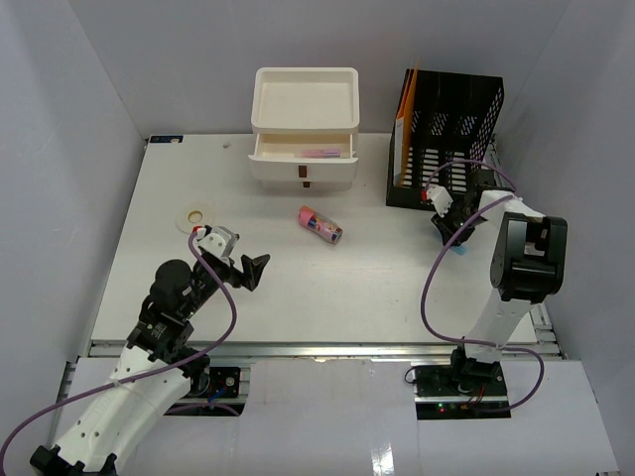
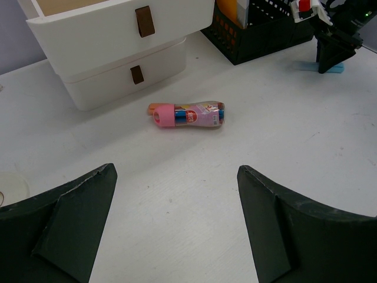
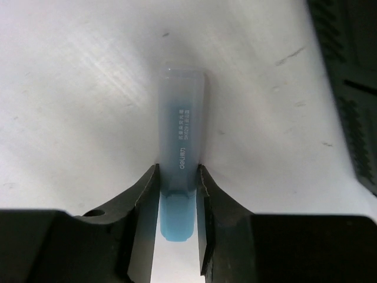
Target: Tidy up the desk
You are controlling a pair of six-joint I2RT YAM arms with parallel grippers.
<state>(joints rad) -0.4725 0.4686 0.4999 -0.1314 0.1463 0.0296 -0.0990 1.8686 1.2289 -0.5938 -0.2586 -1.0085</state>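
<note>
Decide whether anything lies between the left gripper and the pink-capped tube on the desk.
Nothing visible does. Only bare desk separates the open left gripper from the pink-capped tube. The drawer unit stands beyond the tube, not in the path.

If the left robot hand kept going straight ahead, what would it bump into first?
Either the pink-capped bottle or the drawer unit, straight ahead of the open left gripper. The bottle lies nearer, but the hand's height is unclear, so it might or might not pass over.
</note>
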